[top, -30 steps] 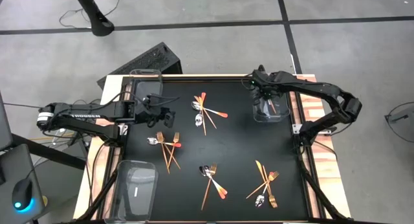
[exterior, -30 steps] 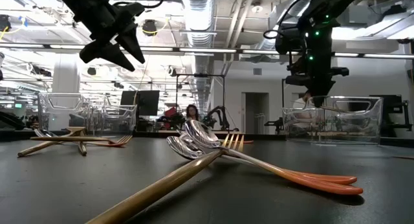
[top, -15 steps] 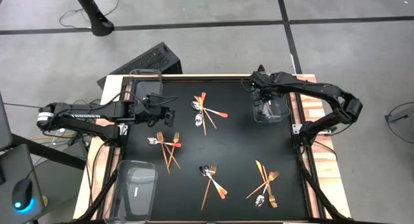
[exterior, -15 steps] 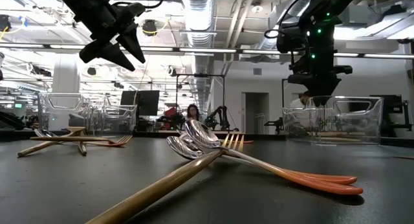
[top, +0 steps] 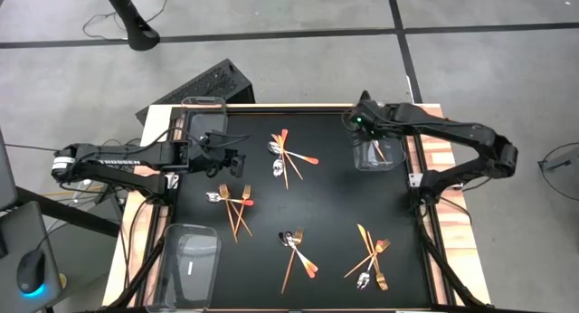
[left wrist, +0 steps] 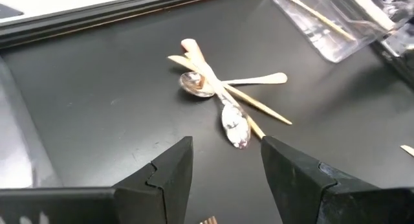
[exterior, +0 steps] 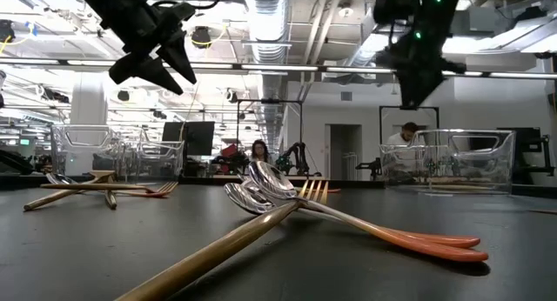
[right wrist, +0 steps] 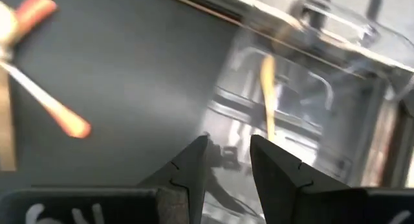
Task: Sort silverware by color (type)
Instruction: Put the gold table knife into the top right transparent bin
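We are hanging both arms over the black table (top: 326,213) — the left gripper (top: 237,160) is hovering above the left side, just beside the pile of forks and spoons (top: 232,204) lying near it, and its fingers (left wrist: 169,172) are standing well apart with nothing between them. In the left wrist view we are looking past those fingers at the upper middle pile (left wrist: 223,98), where two shiny spoons are crossing slim pale handles flat on the table. The right gripper (top: 360,123) is hanging at the near-left corner of the clear bin (top: 396,161) on the right side, raised above its rim in the low view (exterior: 416,83); its fingers (right wrist: 187,166) are sitting a little apart and gripping nothing. Inside that bin a copper knife (right wrist: 268,94) is lying along the floor. The remaining silverware is resting in four loose piles on the table — the upper middle one (top: 288,155), the left one, a lower middle one (top: 296,250) and a lower right one (top: 371,259). Two more clear bins are sitting at the left edge, one at the top (top: 201,114) and one at the bottom (top: 190,263). In the low view a fork, spoons and an orange handle (exterior: 287,201) are lying crossed in the foreground.
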